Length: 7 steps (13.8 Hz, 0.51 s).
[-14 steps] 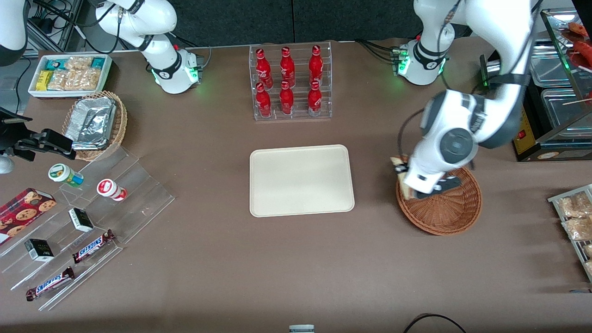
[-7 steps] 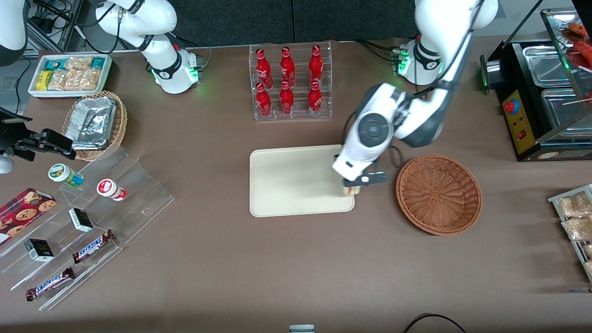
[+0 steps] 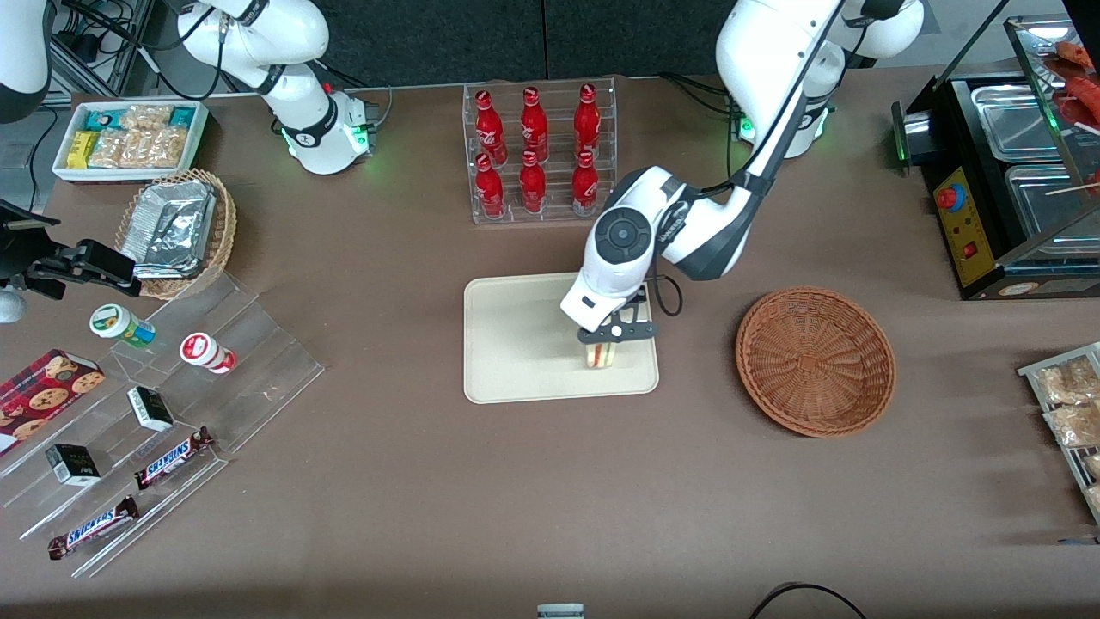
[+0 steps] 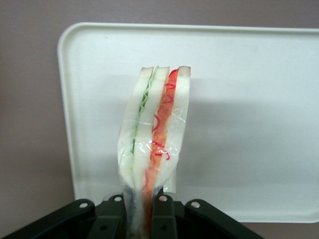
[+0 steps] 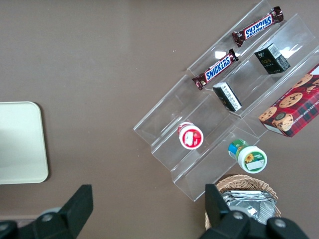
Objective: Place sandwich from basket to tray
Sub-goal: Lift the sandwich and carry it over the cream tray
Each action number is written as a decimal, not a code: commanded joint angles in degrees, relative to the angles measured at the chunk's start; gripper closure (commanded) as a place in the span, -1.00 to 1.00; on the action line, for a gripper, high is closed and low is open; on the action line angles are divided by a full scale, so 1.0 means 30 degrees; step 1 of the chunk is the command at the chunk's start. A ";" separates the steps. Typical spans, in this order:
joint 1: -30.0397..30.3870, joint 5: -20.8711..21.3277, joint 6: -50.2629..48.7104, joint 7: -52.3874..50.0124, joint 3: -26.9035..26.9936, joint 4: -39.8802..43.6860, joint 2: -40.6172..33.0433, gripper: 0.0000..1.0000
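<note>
Cream bread wrapped in clear film, the sandwich (image 3: 600, 355) hangs over the tray (image 3: 516, 344), above the part nearest the front camera and toward the basket (image 3: 815, 361). The gripper (image 3: 612, 336) pinches it tight between both fingers (image 4: 162, 219). Beside the tray, the wicker basket sits bare.

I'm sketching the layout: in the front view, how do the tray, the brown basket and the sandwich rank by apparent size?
1. tray
2. basket, somewhat smaller
3. sandwich, far smallest, held in the gripper over the tray; being nearer the camera than the tray doesn't alter its rank.
</note>
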 commanded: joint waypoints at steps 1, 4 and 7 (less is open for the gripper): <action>-0.1152 0.0033 0.0274 -0.0415 0.0363 0.0603 0.0735 1.00; -0.1331 0.0644 0.0246 -0.1028 0.0363 0.0720 0.1234 1.00; -0.1360 0.1702 0.0216 -0.2083 0.0334 0.0749 0.1557 1.00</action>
